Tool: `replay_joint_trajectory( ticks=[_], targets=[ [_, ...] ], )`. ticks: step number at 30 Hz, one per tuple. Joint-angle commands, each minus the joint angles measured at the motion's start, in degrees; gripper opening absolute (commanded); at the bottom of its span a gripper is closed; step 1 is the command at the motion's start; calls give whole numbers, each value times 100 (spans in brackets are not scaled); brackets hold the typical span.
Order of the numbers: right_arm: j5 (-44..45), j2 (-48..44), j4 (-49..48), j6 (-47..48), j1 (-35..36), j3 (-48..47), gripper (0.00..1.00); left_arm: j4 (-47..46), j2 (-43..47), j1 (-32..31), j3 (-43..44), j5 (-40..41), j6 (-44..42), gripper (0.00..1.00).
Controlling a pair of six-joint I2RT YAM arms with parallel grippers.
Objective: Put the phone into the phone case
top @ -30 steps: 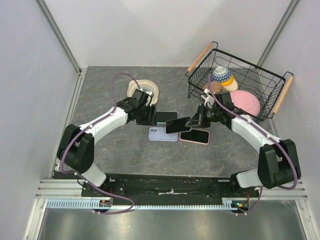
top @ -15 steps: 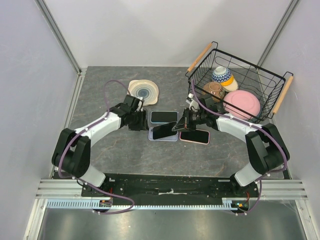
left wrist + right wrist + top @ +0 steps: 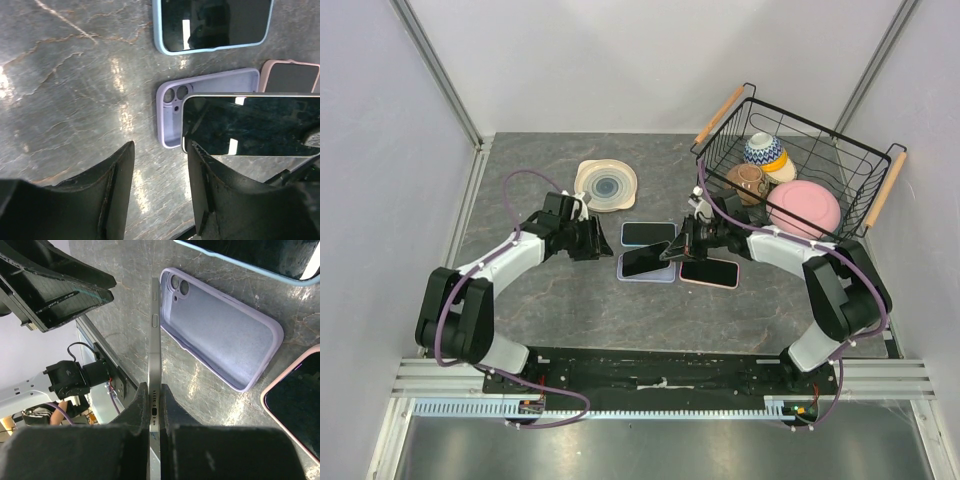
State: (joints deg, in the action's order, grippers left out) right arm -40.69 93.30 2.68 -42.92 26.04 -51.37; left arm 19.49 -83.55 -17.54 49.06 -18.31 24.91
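Right wrist view: my right gripper [image 3: 155, 390] was clamped on the phone [image 3: 155, 330] at its port end. The phone was edge-on to that camera and held clear of the grey marbled table [image 3: 65, 75]. The lilac phone case [image 3: 220, 335] lay flat beside it, open side up and empty, with its camera cutout toward my left arm. My left gripper [image 3: 160, 147] hung with jaws apart, gripping nothing, just left of the cutout end. From the top view the phone was tilted across the case, screen up. A pink-cased phone [image 3: 710, 271] lay just right of the case and a blue-cased phone [image 3: 648, 233] just behind it. Farther back were a swirl-patterned plate [image 3: 606, 184] and, at right rear, a wire basket [image 3: 712, 178] holding bowls [image 3: 763, 150].
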Motion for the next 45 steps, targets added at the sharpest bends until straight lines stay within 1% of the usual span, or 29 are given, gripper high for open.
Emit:
replay_joint_trajectory(
  ticks=[1,20,32,45],
  targets=[
    [-89,66,-408,-94,6,-329,0,-656,-188,-13,-107,-612,374,52],
    [-177,479,-303,-235,15,-294,0,-1342,-917,-92,-283,-841,735,47],
    [17,707,-355,-103,6,180,0,-1667,-1295,-373,-221,-841,955,45],
    [210,1322,-1225,-24,24,795,0,-1729,-1462,-531,-72,-1034,990,43]
  ],
)
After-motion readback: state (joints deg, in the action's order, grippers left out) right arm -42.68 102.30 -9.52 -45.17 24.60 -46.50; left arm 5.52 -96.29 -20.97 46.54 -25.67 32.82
